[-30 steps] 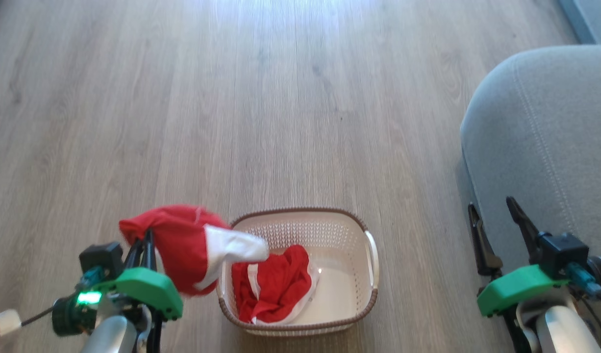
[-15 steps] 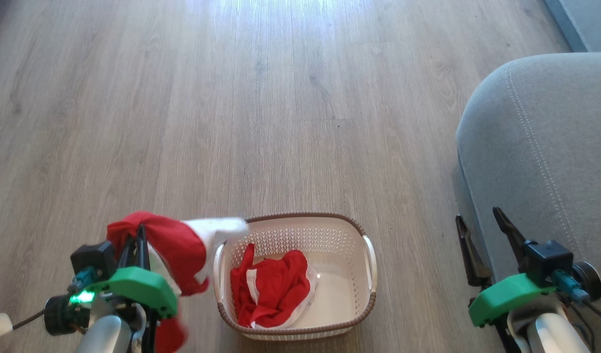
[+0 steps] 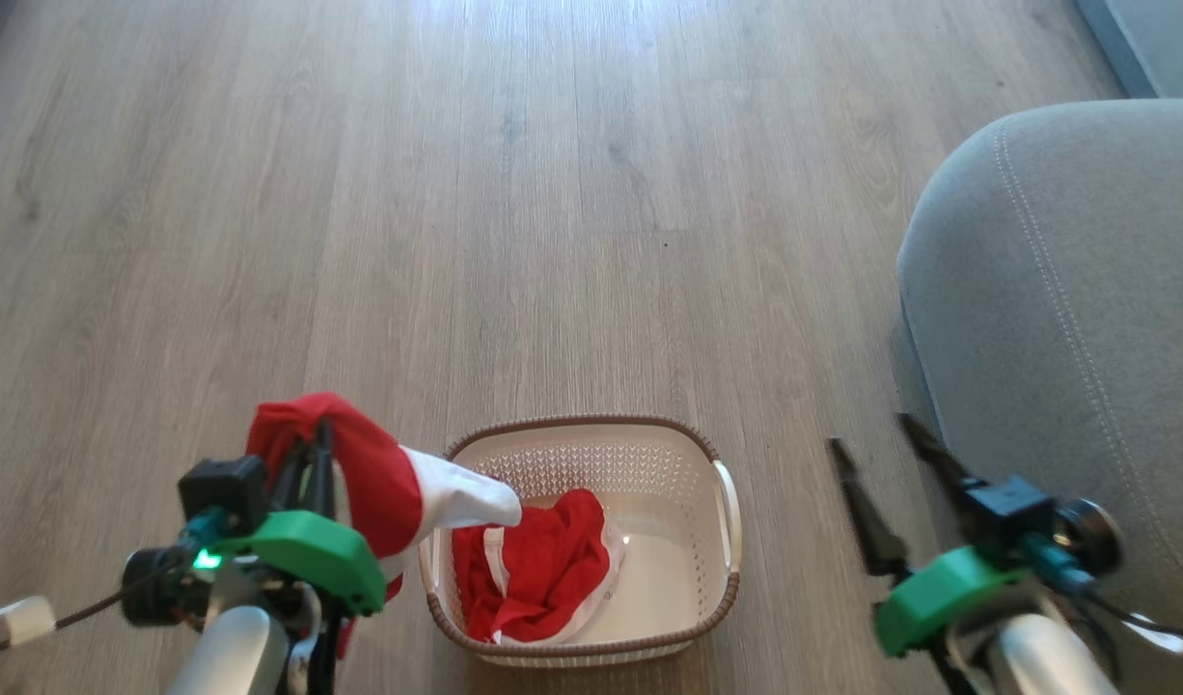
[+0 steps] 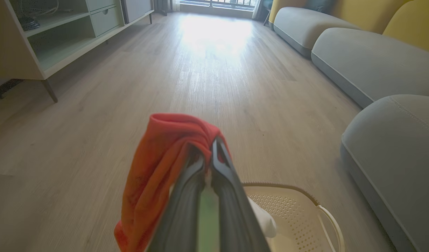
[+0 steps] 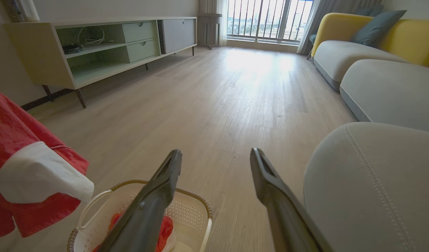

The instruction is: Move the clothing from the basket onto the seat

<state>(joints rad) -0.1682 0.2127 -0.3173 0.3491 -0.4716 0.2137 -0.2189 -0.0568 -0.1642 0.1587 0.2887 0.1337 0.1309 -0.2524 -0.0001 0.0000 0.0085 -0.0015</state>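
looking down on pale wood floor (image 3: 553,193), glare at the far end. at right, grey seat (image 3: 1064,290), rounded corner, double lines of pale stitching, standing on floor, well apart from basket. along the left wall in right wrist view, low cabinet (image 5: 106,45) on thin legs, open shelves and drawers. near bottom middle of head view, cream basket (image 3: 591,454) on floor, perforated walls, brown rim, white handle on the seat side. inside, toward its left half, crumpled red-and-white clothing (image 3: 543,565) lying on the basket bottom. up over basket's left rim, held piece (image 3: 379,473), red with a white panel, white end hanging across the rim toward clothing below; touching it or not, cannot tell. left gripper (image 4: 209,154) at lower left of head view, fingers pressed together, pinching a red fold of held piece, cloth draped over the tips and down the left side in left wrist view. right gripper (image 3: 869,432) at lower right, fingers spread wide, over floor between basket and seat, blurred in head view.
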